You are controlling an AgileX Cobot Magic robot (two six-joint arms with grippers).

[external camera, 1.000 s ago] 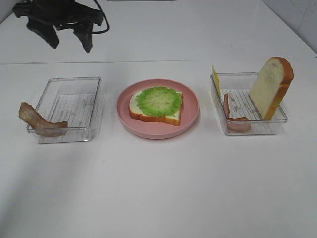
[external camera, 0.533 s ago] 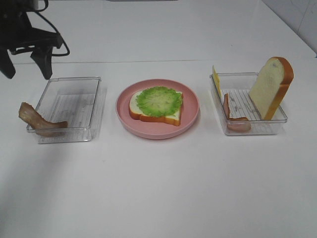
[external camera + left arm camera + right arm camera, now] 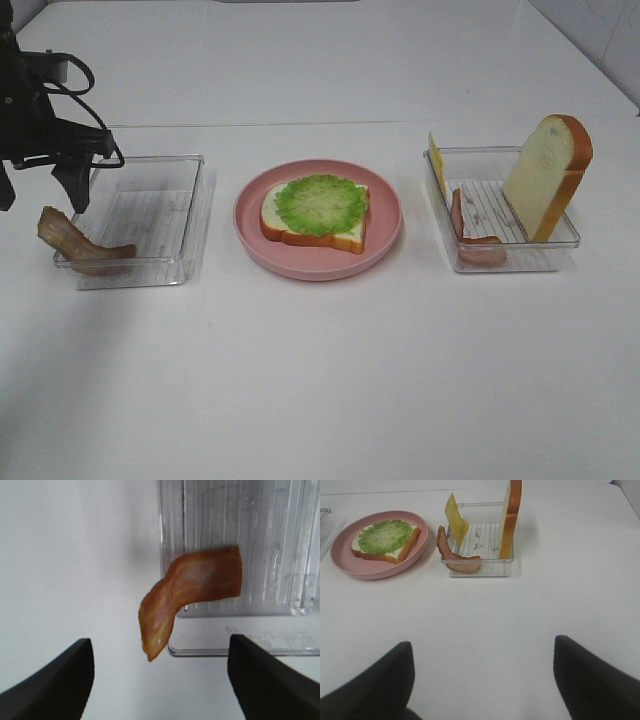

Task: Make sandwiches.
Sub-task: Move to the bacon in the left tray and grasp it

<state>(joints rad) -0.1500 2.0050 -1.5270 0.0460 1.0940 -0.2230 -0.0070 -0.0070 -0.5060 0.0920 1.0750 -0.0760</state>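
On the pink plate (image 3: 386, 218) lies a bread slice topped with green lettuce (image 3: 318, 206); it also shows in the right wrist view (image 3: 386, 536). A brown bacon strip (image 3: 72, 242) hangs over the left tray's outer rim, half sticking out above the table (image 3: 192, 591). My left gripper (image 3: 40, 192) is open and empty just above and behind it (image 3: 160, 690). The right tray holds an upright bread slice (image 3: 548, 172), a yellow cheese slice (image 3: 436, 156) and a second bacon strip (image 3: 476, 242). My right gripper (image 3: 482, 690) is open and empty, well in front of that tray, out of the exterior view.
Clear plastic left tray (image 3: 150, 215) holds nothing but the end of the draped bacon. Clear right tray (image 3: 485, 205) stands right of the plate. White table all around. The left arm's cable (image 3: 70, 75) hangs at the far left.
My left arm has swung from the back of the table to the far left and come down over the bacon strip, jaws still open. Nothing else has moved.
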